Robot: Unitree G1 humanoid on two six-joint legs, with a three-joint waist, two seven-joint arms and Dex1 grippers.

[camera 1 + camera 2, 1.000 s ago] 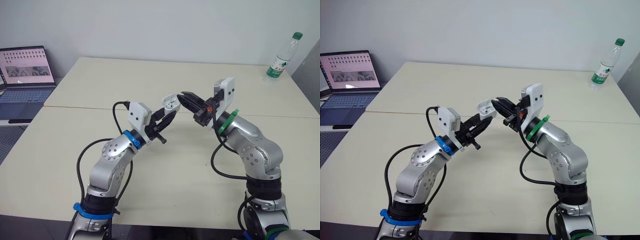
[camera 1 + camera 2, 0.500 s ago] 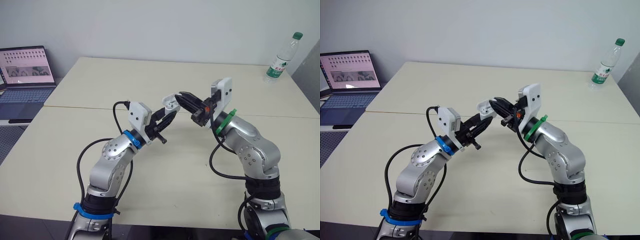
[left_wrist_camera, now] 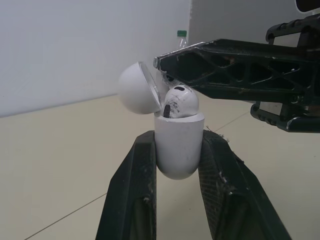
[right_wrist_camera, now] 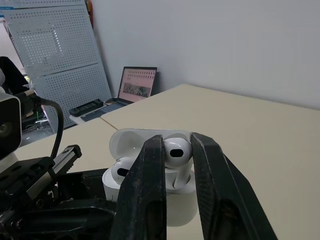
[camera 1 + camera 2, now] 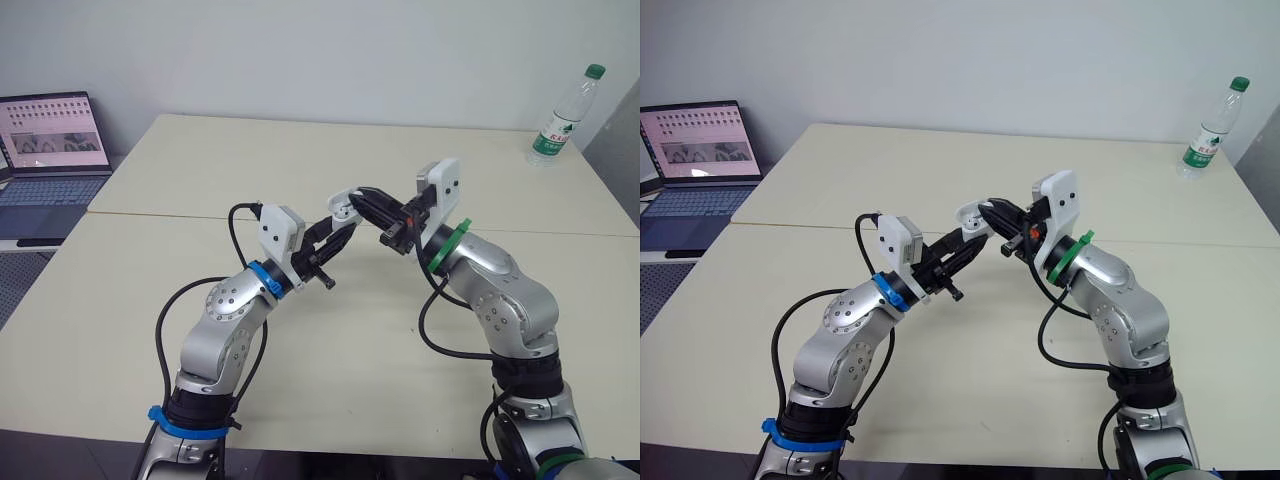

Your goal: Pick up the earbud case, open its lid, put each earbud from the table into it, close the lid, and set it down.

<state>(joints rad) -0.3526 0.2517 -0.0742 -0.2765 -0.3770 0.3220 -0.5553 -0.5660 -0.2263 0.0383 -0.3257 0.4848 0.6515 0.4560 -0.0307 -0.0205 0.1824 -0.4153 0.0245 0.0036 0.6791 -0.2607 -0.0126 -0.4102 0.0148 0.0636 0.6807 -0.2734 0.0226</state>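
Right now the earbud case (image 3: 179,142) is off the table (image 5: 200,160), held up in the air over its middle between the two arms. Your left claw (image 5: 337,226) has it: in the left wrist view both black fingers (image 3: 135,175) press against the rounded lower body of the case, which stands upright with its mouth up. The lid (image 3: 138,94) is swung back on its hinge and stands open to one side.

The same view shows you an earbud (image 3: 180,102) with its head poking out of the case mouth, and the right claw (image 5: 990,208) reaching in just above it. The right wrist view gives you what that one cannot: the right claw's two fingers are closed down on the other earbud, one on each side of its head, with its stem down inside the case. It also shows the first earbud (image 4: 121,172) sitting in the neighbouring slot, beside the pinched one and under the raised lid.

From the head views you get the surroundings. A laptop (image 5: 50,150) with its screen lit sits off the table's left edge, and a clear bottle (image 5: 565,115) with a green cap stands upright at the far right corner. A pegboard (image 4: 50,50) leans behind the laptop in the right wrist view.
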